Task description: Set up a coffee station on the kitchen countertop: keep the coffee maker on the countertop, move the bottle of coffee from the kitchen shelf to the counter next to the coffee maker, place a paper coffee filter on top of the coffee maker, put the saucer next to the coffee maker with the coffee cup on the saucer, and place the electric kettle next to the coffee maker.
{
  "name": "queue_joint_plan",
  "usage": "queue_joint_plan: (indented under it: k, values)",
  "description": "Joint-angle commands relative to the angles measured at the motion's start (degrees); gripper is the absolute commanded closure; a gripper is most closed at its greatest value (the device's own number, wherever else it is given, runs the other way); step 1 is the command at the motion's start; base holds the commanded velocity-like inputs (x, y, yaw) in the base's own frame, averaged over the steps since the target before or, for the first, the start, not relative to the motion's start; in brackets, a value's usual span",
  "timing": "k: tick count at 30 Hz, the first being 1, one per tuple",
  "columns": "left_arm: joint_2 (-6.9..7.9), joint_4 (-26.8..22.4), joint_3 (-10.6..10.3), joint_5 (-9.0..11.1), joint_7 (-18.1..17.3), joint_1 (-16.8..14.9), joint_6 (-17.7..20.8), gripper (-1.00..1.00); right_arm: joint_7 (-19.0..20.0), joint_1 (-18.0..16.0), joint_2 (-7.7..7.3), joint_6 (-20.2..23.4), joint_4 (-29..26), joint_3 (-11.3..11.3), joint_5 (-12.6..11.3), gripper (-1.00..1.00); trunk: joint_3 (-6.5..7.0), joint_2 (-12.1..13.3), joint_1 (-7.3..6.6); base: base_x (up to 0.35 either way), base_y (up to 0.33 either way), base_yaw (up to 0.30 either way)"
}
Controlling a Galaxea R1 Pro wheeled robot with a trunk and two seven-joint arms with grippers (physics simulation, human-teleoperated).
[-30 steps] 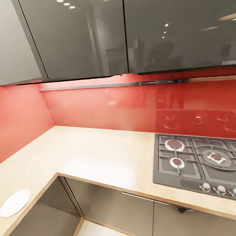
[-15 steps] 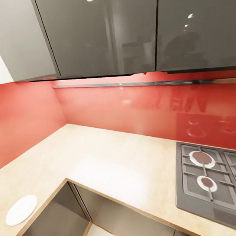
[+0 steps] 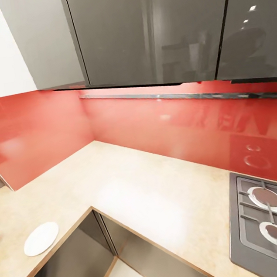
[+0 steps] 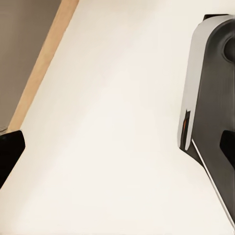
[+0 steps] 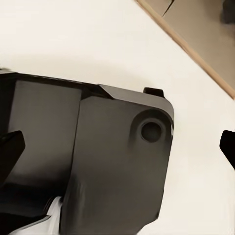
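— Count on the countertop [image 3: 132, 188], please.

— I see one saucer [image 3: 41, 238], near the front edge on the left run. One hob [image 3: 274, 225] at the right, with two burners in my head view.

— Above the counter?

— I count three glossy grey cabinet fronts [image 3: 149, 27] and one metal rail [image 3: 185, 95] on the red backsplash [image 3: 154, 123].

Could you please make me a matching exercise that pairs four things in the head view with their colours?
Things:
1. saucer
2. countertop
3. backsplash
4. upper cabinets

Colours:
A. glossy grey
B. white
C. red
D. light beige

Pairs: 1-B, 2-D, 3-C, 4-A
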Motion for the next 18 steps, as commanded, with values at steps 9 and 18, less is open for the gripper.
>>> queue_joint_plan:
  k: [9,18]
  values:
    - [-0.08,0.0,0.44,-0.6,0.12,-0.01,-0.25,-1.0,0.02,-0.05,-0.04,-0.18,0.06,0.19,0.11,-1.0,-0.57,-0.11,0.03,0.001,0.0,0.234]
    - [-0.08,0.0,0.44,-0.6,0.12,-0.01,-0.25,-1.0,0.02,-0.05,-0.22,-0.18,0.1,0.19,0.11,-1.0,-1.04,-0.11,0.03,-0.001,0.0,0.234]
